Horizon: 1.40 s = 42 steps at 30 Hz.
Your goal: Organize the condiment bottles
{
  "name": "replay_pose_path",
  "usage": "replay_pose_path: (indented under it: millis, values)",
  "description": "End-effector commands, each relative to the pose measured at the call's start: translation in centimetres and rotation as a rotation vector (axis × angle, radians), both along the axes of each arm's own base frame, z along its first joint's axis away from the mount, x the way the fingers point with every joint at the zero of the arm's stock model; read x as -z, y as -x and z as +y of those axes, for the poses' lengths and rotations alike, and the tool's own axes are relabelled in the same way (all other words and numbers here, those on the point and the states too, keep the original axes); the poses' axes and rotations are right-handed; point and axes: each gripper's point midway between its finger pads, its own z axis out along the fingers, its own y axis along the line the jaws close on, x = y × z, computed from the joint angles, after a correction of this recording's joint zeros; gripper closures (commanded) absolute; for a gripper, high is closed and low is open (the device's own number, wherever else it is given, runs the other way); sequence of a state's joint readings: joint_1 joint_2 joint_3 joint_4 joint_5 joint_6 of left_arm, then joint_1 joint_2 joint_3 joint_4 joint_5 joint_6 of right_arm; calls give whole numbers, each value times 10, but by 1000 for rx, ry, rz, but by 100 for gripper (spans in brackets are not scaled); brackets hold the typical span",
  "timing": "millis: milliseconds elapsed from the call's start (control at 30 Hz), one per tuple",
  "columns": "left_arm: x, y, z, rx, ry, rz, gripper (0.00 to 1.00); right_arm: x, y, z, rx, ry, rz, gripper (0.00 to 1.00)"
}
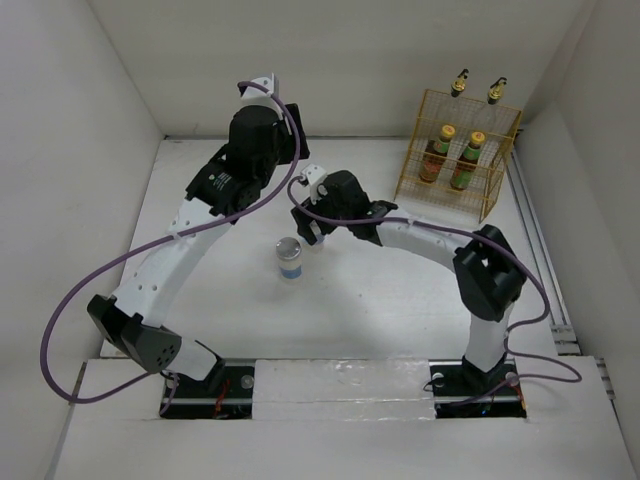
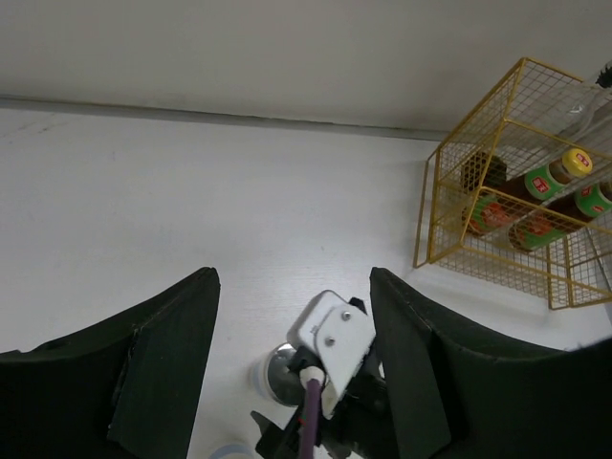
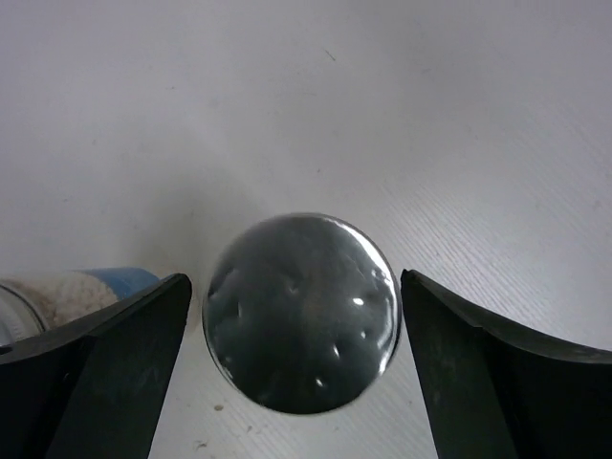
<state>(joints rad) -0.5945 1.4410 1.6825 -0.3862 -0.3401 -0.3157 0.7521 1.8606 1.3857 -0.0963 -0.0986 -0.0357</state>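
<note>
Silver lid on jar (image 3: 301,311): round, glossy, dimpled. Centred between right gripper (image 3: 298,368) fingers, spread wide, gaps both sides, nothing clamped. Probably a grasp: drop straight, close on body below lid, keep upright, avoid second jar (image 1: 289,260) at 7 o'clock. Left gripper (image 2: 292,359) apart, empty. Sauce bottles (image 1: 437,155) and glass bottles (image 1: 459,85) in yellow wire rack (image 2: 427,210), 2 o'clock on matte white table (image 1: 380,300).
</note>
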Motion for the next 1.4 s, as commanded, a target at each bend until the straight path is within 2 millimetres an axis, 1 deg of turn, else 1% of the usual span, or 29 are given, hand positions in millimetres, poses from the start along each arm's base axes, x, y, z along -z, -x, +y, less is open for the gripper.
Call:
replay_pose_path:
  millis: [0, 67, 100, 133, 200, 233, 300, 333, 367, 433, 467, 500, 533, 567, 633, 667, 733, 767, 800, 867, 900, 967, 1000, 1100, 1133, 1167, 1200, 1300, 1367]
  values:
    - [-26, 7, 0, 20, 42, -58, 40, -24, -23, 18, 23, -38, -88, 6]
    - [-26, 7, 0, 20, 42, -58, 40, -21, -28, 23, 30, -55, -88, 14]
    - [-26, 7, 0, 18, 50, -56, 40, -21, -27, 27, 21, -68, -74, 23]
    - [-24, 8, 0, 18, 45, -48, 40, -23, -28, 28, 21, -75, -82, 42]
    - [-24, 8, 0, 18, 45, -47, 40, -34, -26, 27, 27, -106, -98, 55]
    - [-24, 8, 0, 18, 45, -47, 40, -46, -21, 22, 27, -122, -114, 62]
    - [-24, 8, 0, 18, 45, -47, 40, -64, -22, 8, 72, -136, -141, 62]
    - [-28, 8, 1, 18, 51, -56, 40, -84, -18, -4, 82, -160, -166, 65]
    - [-29, 8, 1, 18, 51, -56, 40, -95, -18, -15, 104, -170, -185, 67]
    - [-33, 9, 1, 18, 56, -65, 40, -118, -26, -46, 166, -192, -225, 67]
    - [-33, 9, 1, 18, 57, -65, 40, -140, -22, -63, 187, -220, -260, 67]
    - [-29, 6, -1, 18, 51, -56, 40, -149, -25, -76, 211, -231, -277, 67]
    - [-33, 7, -3, 33, 59, -62, 40, -157, -36, -103, 274, -223, -290, 67]
    - [-28, 5, -7, 42, 54, -50, 40, -173, -36, -119, 301, -238, -315, 67]
    - [-26, 4, -16, 71, 83, -40, 40, -184, -45, -145, 357, -240, -336, 68]
    - [-22, 4, -16, 71, 78, -32, 40, -184, -57, -170, 415, -231, -344, 68]
    - [-20, 5, -21, 95, 93, -25, 40, -204, -71, -197, 475, -244, -384, 68]
    - [-17, 4, -22, 95, 93, -24, 40, -207, -82, -220, 529, -237, -397, 68]
    - [-12, 4, -24, 105, 90, -14, 40, -212, -91, -228, 542, -240, -404, 68]
    - [-10, 4, -27, 111, 101, -9, 40, -213, -102, -246, 575, -233, -406, 70]
    - [-5, 4, -27, 110, 96, 0, 40, -214, -110, -265, 616, -225, -411, 70]
    - [-1, 4, -27, 107, 101, 11, 40, -217, -118, -281, 648, -227, -432, 70]
    - [-1, 4, -27, 107, 101, 11, 40, -216, -124, -293, 677, -230, -428, 70]
    - [-1, 6, -28, 114, 116, 8, 40, -202, -136, -313, 721, -208, -408, 70]
    - [3, 6, -28, 114, 111, 16, 40, -200, -139, -313, 721, -209, -410, 70]
    - [3, 6, -28, 114, 111, 16, 40, -188, -145, -318, 727, -198, -388, 70]
    - [3, 6, -28, 114, 111, 16, 40, -186, -148, -315, 712, -202, -382, 70]
    - [4, 4, -32, 120, 121, 20, 40, -168, -158, -326, 739, -192, -352, 70]
    - [5, 5, -34, 131, 124, 22, 40, -158, -161, -324, 732, -187, -332, 68]
